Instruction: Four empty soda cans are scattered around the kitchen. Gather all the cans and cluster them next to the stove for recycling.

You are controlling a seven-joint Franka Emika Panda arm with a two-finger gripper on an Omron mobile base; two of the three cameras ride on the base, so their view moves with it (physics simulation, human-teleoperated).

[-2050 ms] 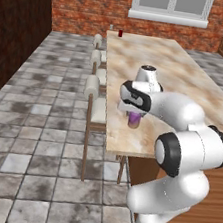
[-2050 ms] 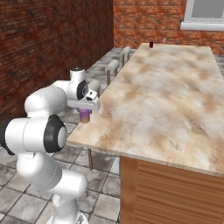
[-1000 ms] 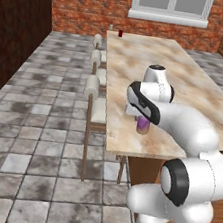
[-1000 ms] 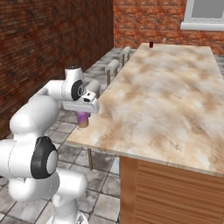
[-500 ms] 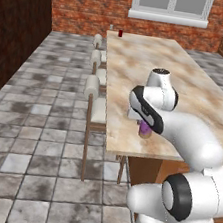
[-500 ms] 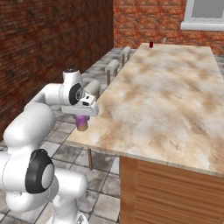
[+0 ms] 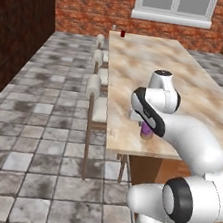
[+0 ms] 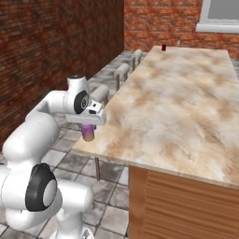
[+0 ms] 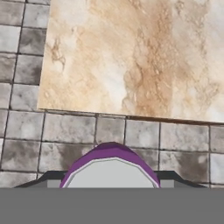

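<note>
Right base view, your white arm bends low; two-finger gripper (image 8: 87,125) clamps short purple silver-topped soda can (image 8: 87,132) upright, just off the near corner of the beige marbled counter (image 8: 186,107)

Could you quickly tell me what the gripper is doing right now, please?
Gripper: shut on the purple soda can, held in the air.

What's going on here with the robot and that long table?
The white robot arm has its gripper shut on a purple soda can, holding it up in the air near the near end of the long marbled table. In the right base view the can hangs just off the table's edge, over the tile floor. A small red can stands at the table's far end, by the row of chairs.
</note>
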